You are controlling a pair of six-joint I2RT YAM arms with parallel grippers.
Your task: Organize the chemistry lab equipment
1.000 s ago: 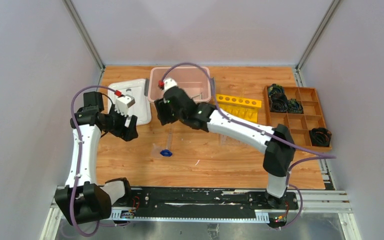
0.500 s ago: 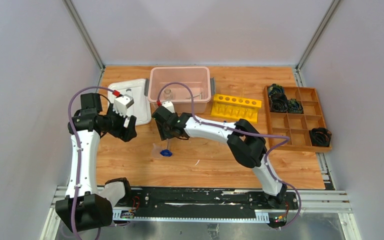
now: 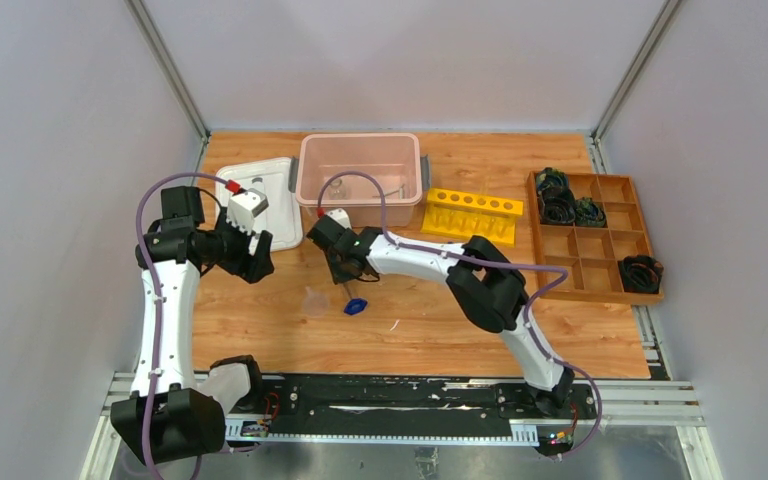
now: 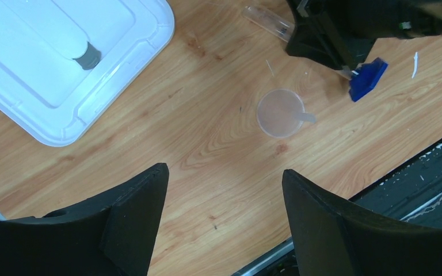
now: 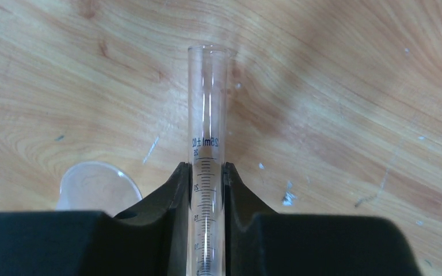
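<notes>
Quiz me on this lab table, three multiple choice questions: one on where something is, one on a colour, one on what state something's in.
1. The yellow rack stands:
A. right of the pink bin
B. inside the bin
C. left of the bin

2. The base of the cylinder is:
A. red
B. blue
C. green

3. The right jaws are:
A. wide open
B. shut on nothing
C. shut on the cylinder

Answers:
1. A, the top view shows the rack on the table just past the bin's right side.
2. B, the left wrist view shows a blue foot at the cylinder's end.
3. C, the right wrist view shows both jaws pressed against the glass.
</notes>
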